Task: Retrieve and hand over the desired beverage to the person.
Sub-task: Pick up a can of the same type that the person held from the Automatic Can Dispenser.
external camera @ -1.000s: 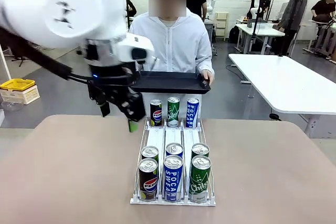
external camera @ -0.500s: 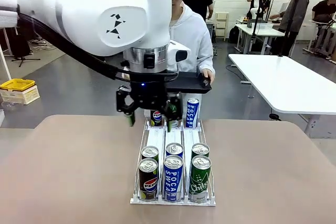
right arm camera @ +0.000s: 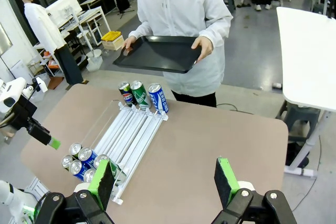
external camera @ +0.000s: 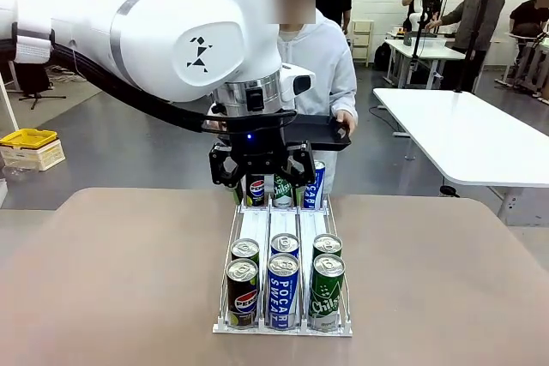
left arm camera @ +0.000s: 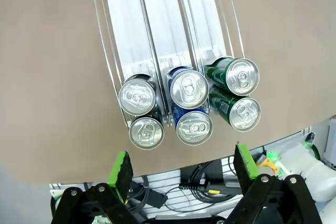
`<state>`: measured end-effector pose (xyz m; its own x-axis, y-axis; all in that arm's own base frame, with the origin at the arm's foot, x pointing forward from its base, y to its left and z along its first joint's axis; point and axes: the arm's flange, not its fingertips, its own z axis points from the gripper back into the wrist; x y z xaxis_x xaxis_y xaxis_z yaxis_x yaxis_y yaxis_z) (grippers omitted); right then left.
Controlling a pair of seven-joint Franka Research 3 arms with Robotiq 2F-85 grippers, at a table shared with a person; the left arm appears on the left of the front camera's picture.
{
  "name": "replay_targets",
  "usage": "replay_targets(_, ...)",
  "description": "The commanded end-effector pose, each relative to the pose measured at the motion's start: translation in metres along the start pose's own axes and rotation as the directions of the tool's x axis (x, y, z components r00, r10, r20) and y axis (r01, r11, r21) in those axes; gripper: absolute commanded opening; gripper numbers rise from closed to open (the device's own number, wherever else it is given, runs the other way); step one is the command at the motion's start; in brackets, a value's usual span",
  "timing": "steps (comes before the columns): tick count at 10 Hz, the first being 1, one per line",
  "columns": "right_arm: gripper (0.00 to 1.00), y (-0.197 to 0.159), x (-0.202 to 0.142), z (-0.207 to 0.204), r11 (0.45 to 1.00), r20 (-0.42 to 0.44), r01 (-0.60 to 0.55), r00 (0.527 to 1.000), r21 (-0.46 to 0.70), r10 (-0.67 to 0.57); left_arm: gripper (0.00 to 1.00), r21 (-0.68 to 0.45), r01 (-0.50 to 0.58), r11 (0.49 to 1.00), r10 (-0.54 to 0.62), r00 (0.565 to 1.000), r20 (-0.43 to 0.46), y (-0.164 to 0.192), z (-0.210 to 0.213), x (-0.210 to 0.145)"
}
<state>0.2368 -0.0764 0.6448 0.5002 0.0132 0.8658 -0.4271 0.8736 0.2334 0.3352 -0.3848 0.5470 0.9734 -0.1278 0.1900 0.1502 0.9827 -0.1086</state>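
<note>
Now L arm (external camera: 171,32) hangs over can rack (external camera: 256,229), pincer (left arm camera: 182,166) spread wide

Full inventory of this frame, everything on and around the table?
rack: 1, white, three lanes, middle of the table
Pepsi cans: 3, black; two at the near end of the left lane, one at the far end
Pocari Sweat cans: 3, blue; two near in the middle lane, one far right
Chilsung cans: 3, green; two near in the right lane, one far middle
tray: 1, black, held in both of the person's hands
table: 1, beige, under the rack
white table: 1, right background
yellow bin: 1, floor, left
other people: 5, far background
person: 1, white hooded jacket, far side
left gripper: open, above the rack
right gripper: open, high above the table
</note>
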Motion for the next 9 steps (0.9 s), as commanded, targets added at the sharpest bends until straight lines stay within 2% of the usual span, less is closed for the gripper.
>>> replay_targets(1,1.00,0.000,0.001,-0.003,1.000,0.003,0.000,1.000,0.028,0.000,1.00,0.005,-0.005,1.000,0.005,1.000,0.011,0.001,0.006,-0.002)
replay_targets(7,1.00,0.000,0.001,-0.003,1.000,0.003,0.000,1.000,0.028,0.000,1.00,-0.002,0.001,1.000,-0.001,1.000,0.004,-0.001,0.002,0.000)
replay_targets(9,1.00,0.000,0.001,-0.003,1.000,0.003,0.000,1.000,0.028,0.000,1.00,0.040,-0.104,0.994,0.103,0.994,0.027,-0.022,-0.013,-0.023)
